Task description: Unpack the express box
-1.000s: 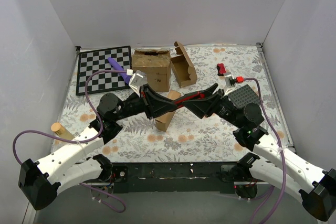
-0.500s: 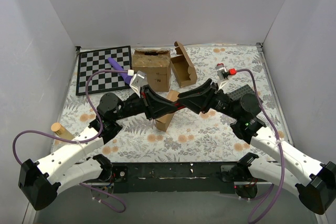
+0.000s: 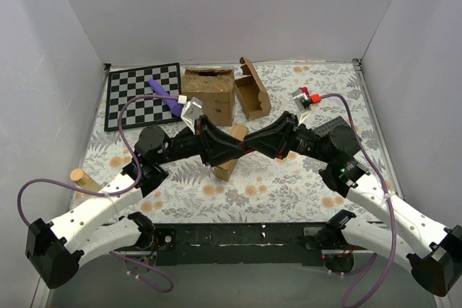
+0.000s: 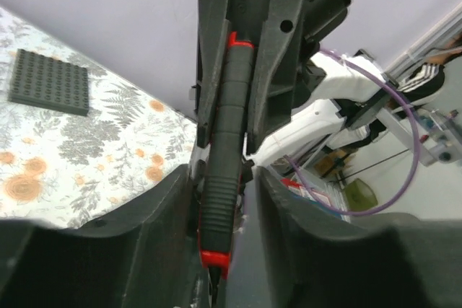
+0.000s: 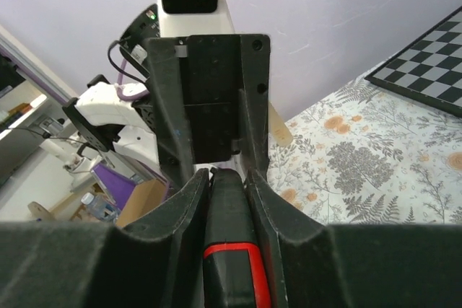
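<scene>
- Top view: the left hand and right hand meet tip to tip over the middle of the worktop. They cover the middle of the express box. Only its plain brown cardboard ends show, and it stands tilted. What lies between the fingers cannot be made out here.
- Left wrist view: a slim tool with a ribbed black grip and red ends lies between the left fingers. There is a thin gap on each side, so the opening is narrow and loose. The bottom edge of the view cuts off the tool's tip.
- Right wrist view: the right fingers press both sides of the tool's handle, clamped on it. Its far end is hidden inside the left hand.
</scene>
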`<state>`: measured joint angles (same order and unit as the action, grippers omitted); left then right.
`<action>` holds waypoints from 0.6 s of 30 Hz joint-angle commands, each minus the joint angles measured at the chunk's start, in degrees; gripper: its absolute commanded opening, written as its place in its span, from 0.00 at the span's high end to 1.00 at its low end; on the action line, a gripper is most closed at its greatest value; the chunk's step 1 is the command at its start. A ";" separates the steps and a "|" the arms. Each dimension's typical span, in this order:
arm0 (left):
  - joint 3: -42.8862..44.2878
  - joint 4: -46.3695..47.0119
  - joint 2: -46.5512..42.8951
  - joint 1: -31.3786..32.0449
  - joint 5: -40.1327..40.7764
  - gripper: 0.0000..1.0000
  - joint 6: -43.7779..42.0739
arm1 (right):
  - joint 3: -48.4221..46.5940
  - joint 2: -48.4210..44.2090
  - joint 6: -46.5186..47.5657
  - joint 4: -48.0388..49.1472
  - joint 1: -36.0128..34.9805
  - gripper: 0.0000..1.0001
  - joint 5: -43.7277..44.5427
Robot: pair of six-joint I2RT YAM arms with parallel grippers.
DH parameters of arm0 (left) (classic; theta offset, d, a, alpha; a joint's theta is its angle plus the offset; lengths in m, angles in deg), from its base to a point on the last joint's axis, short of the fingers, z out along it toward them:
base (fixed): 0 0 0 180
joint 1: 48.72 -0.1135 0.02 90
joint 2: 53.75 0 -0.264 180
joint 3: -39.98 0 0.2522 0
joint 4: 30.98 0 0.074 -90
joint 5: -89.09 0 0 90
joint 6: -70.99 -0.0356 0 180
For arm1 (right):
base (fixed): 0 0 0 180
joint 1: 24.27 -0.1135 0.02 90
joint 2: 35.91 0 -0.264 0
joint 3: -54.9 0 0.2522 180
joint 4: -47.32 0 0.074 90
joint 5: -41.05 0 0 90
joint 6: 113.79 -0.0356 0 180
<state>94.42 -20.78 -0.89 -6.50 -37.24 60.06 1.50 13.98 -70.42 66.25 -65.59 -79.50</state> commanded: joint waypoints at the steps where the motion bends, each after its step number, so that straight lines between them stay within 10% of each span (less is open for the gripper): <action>1: 4.57 -6.81 0.31 0.32 3.19 0.39 -2.51 | -5.26 -1.63 6.88 -7.09 0.19 0.99 -0.31; 8: 6.68 -17.80 -3.72 0.23 15.84 0.02 -6.90 | -15.63 -4.45 22.07 -27.92 0.36 0.99 5.93; 18: 13.69 -36.78 6.33 -0.64 28.60 0.02 -7.26 | -19.95 -9.45 42.48 -49.99 -0.08 0.99 14.02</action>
<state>102.40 -45.17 -2.26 -6.41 -15.50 54.03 -16.86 6.57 -38.94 24.63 -65.50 -69.53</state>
